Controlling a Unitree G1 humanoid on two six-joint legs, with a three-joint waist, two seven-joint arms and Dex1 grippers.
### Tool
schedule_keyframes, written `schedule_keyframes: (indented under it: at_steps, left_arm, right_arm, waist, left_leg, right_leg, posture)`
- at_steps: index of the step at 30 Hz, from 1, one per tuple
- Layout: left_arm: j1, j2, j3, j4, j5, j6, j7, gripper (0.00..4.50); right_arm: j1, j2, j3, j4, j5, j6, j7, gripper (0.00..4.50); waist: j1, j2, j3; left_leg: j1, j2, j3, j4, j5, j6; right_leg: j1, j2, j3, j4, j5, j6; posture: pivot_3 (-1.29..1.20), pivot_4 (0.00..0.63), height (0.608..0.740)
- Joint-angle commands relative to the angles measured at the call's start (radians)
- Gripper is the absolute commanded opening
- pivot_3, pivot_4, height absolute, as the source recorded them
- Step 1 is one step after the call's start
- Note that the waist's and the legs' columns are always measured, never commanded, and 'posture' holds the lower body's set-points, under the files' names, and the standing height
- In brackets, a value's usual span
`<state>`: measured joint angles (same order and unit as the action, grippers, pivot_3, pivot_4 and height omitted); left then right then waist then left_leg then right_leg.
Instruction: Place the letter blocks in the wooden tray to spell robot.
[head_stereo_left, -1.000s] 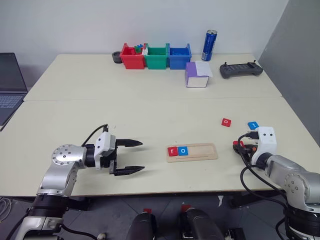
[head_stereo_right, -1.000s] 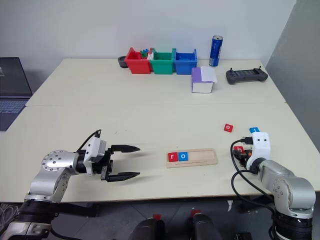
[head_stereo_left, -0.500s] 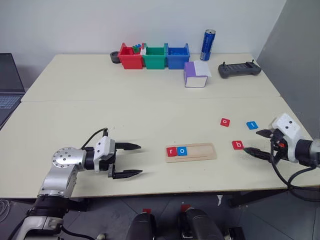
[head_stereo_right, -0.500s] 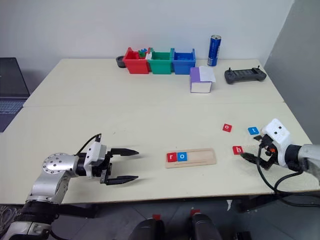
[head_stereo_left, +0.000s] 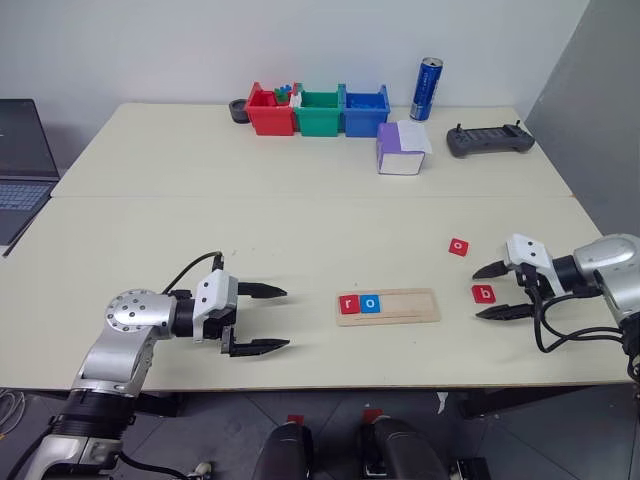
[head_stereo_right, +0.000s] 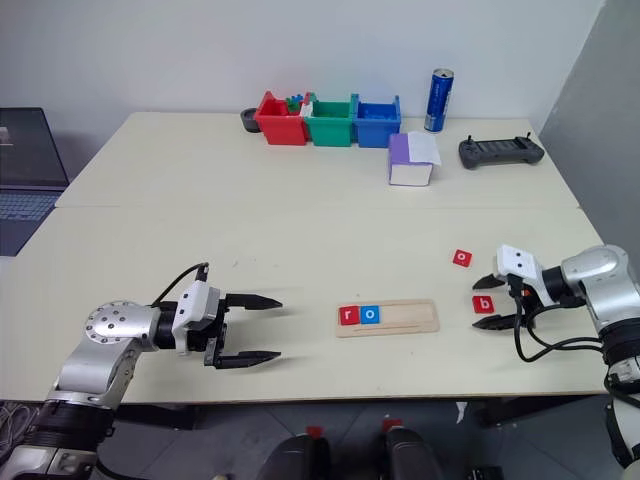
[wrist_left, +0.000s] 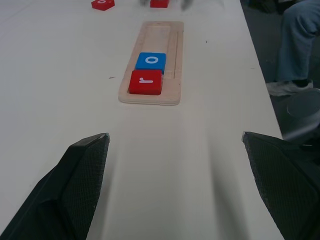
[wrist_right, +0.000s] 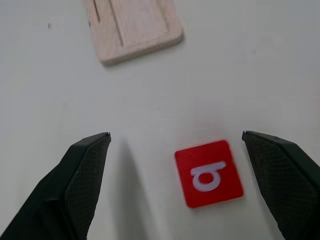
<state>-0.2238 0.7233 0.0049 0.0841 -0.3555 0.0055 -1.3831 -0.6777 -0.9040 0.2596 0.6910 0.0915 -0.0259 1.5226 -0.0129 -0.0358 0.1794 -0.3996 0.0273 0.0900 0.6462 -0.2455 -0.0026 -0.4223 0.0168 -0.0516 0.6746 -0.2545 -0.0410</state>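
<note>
Near the surface's front edge we see the wooden tray (head_stereo_left: 387, 305), long axis running left to right, with red r (head_stereo_left: 348, 305) and blue o (head_stereo_left: 370, 304) filling its left end, so the next slot awaits b. Our right tool (head_stereo_left: 490, 291) hangs with fingers apart either side of the red b tile (head_stereo_left: 483, 293) (probably not yet touching). Our left tool (head_stereo_left: 260, 319) waits, fingers spread, empty. A red o tile (head_stereo_left: 458, 245) lies beyond.
</note>
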Motion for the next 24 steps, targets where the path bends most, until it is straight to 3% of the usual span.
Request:
schedule_keyframes:
  at_steps: [1,6,7,9,16,19,24]
  left_arm:
    - [0.011,0.016,0.028,-0.049,-0.021,0.008,0.021,4.5]
    - [0.03,0.018,0.034,-0.068,-0.021,0.01,0.039,4.5]
    - [0.032,0.019,0.035,-0.068,-0.02,0.008,0.042,4.5]
    - [0.035,0.02,0.036,-0.07,-0.018,0.006,0.048,4.5]
    - [0.039,0.023,0.038,-0.072,-0.018,0.003,0.054,4.5]
    - [0.037,0.026,0.038,-0.069,-0.02,0.003,0.05,4.5]
    - [0.033,0.043,0.029,-0.052,0.003,-0.017,0.038,4.5]
  right_arm:
    - [-0.058,0.011,0.007,0.094,-0.039,-0.072,0.077,4.48]
    - [-0.115,0.059,0.033,0.227,-0.108,-0.144,0.034,4.48]
    - [-0.123,0.067,0.032,0.245,-0.116,-0.154,0.032,4.31]
    - [-0.13,0.071,0.039,0.271,-0.136,-0.173,0.048,3.9]
    - [-0.145,0.064,0.036,0.327,-0.178,-0.211,0.06,1.5]
    - [-0.152,0.049,0.017,0.169,-0.03,-0.094,0.091,1.47]
    - [-0.049,-0.008,0.02,-0.416,0.144,0.137,0.092,1.47]
  waist:
    - [0.002,0.0,0.0]
    - [0.0,0.0,0.0]
    - [0.0,0.0,0.0]
    - [0.0,0.0,0.0]
    - [0.008,0.0,-0.001]
    - [0.009,0.0,0.0]
    - [0.004,0.004,0.001]
  left_leg:
    - [0.0,0.0,0.0,0.0,0.0,0.0]
    - [0.003,0.0,0.001,0.0,0.0,0.0]
    - [0.004,0.0,0.001,0.0,0.0,0.0]
    - [0.005,0.001,0.001,0.001,0.0,0.0]
    - [0.004,0.0,0.001,0.0,0.0,0.0]
    - [0.004,0.0,0.001,0.001,0.0,0.0]
    - [0.003,0.001,0.001,0.0,0.0,0.0]
  right_leg:
    - [0.0,0.0,0.0,0.0,0.0,0.0]
    - [0.001,0.0,0.001,0.003,0.0,0.0]
    - [0.001,0.0,0.001,0.004,0.0,0.0]
    - [0.002,0.0,0.001,0.004,0.0,0.0]
    - [0.002,0.0,0.001,0.004,0.0,-0.001]
    - [0.002,0.0,0.001,0.004,0.0,-0.001]
    - [0.0,0.0,0.001,0.006,0.0,-0.001]
  posture:
    - [0.0,0.15,0.74]
    - [0.0,0.15,0.74]
    - [0.0,0.15,0.74]
    - [0.0,0.15,0.74]
    - [0.0,0.15,0.74]
    - [0.0,0.15,0.74]
    - [0.0,0.15,0.74]
